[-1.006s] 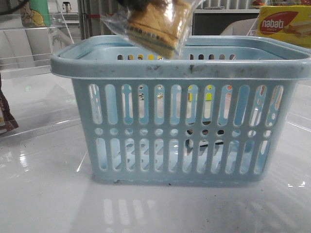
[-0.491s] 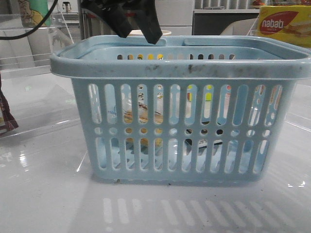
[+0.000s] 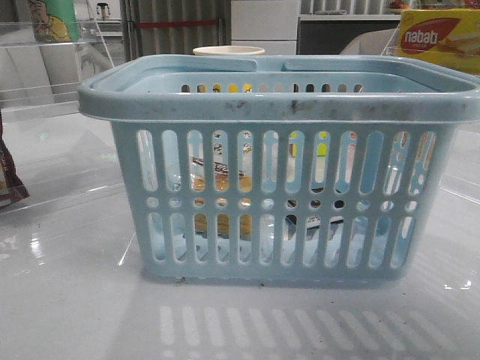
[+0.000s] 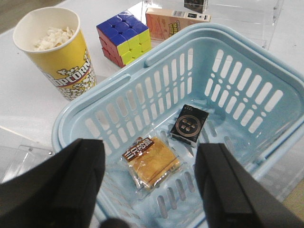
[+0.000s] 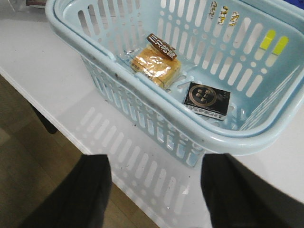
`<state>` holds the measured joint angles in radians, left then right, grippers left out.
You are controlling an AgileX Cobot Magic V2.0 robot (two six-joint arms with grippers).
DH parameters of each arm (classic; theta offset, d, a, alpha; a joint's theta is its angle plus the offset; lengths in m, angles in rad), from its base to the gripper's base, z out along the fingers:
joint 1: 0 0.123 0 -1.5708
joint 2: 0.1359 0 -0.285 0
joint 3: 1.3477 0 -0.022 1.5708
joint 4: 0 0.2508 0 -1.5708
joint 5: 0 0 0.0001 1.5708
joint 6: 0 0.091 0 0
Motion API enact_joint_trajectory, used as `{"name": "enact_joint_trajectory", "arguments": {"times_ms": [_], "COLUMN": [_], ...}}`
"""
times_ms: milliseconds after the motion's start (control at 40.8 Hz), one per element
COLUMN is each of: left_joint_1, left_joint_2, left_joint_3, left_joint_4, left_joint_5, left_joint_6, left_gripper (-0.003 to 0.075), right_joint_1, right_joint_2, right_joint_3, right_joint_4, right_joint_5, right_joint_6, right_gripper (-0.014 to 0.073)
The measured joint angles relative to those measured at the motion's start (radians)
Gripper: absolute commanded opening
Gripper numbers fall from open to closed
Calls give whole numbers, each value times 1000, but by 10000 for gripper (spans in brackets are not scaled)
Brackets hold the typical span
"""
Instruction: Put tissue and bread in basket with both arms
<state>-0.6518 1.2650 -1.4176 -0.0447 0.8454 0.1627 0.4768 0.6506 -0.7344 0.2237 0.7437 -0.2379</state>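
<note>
Hovering above the basket (image 4: 237, 90), left gripper (image 4: 149, 187) with fingers spread wide and empty, right gripper (image 5: 156, 190) likewise apart near the table edge, bread (image 4: 151, 163) and tissue (image 4: 189, 124) lying apart on the basket floor, popcorn cup (image 4: 54, 50) just outside.

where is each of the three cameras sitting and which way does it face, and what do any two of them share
Front view: low at table level, facing the basket side-on; no robot part shows.
Left wrist view: above the basket, looking down at the bread and tissue; the open left gripper frames it.
Right wrist view: above the table edge, looking down into the basket; the open right gripper shows.
Both wrist views share the bread and tissue lying apart on the basket floor.
</note>
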Motion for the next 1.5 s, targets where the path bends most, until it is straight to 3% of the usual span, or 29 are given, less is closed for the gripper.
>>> {"name": "enact_joint_trajectory", "arguments": {"times_ms": [687, 1006, 1129, 1374, 1423, 1497], "left_joint_1": [0, 0, 0, 0, 0, 0], "left_joint_2": [-645, -766, -766, -766, -766, -766], "left_joint_3": [571, 707, 729, 732, 732, 732], "left_joint_4": [0, 12, 13, 14, 16, 16], "left_joint_5": [-38, -38, -38, -40, -42, -42], "left_joint_6": [-11, -11, -11, -13, -13, -13], "left_gripper": [475, 474, 419, 168, 113, 97], "right_joint_1": [0, 0, 0, 0, 0, 0], "right_joint_2": [0, 0, 0, 0, 0, 0], "right_joint_3": [0, 0, 0, 0, 0, 0], "right_joint_4": [0, 0, 0, 0, 0, 0], "right_joint_5": [0, 44, 49, 56, 56, 56], "right_joint_6": [0, 0, 0, 0, 0, 0], "right_gripper": [518, 516, 396, 48, 60, 57]}}
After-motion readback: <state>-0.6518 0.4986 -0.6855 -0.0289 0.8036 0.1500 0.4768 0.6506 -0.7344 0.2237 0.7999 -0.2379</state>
